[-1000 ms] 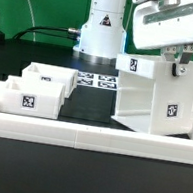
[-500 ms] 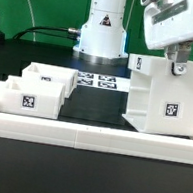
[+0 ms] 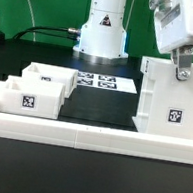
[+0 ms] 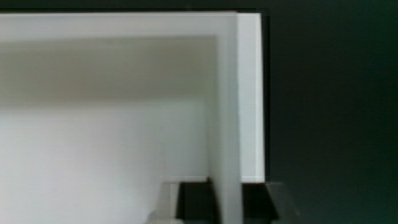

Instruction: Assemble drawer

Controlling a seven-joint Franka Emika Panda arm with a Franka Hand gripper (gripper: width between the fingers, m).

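The white boxy case (image 3: pixel 172 105) stands upright at the exterior view's right, with a square tag on its front face. My gripper (image 3: pixel 180 69) comes down from above and is shut on the case's top wall edge. In the wrist view the thin white wall (image 4: pixel 246 90) runs between my two dark fingers (image 4: pixel 194 203), and the gripper (image 4: pixel 226 202) pinches it. Two small open-top trays sit at the exterior view's left, a nearer one (image 3: pixel 26 95) with a tag and a farther one (image 3: pixel 49 76). Their knobs do not show.
A low white rail (image 3: pixel 88 134) edges the black table along the front and left. The marker board (image 3: pixel 97 81) lies flat in front of the robot's base (image 3: pixel 102 35). A green backdrop stands behind.
The case has swung and slid toward the exterior view's right with my gripper still on it. Its tagged face now faces the camera squarely. The trays have not moved.
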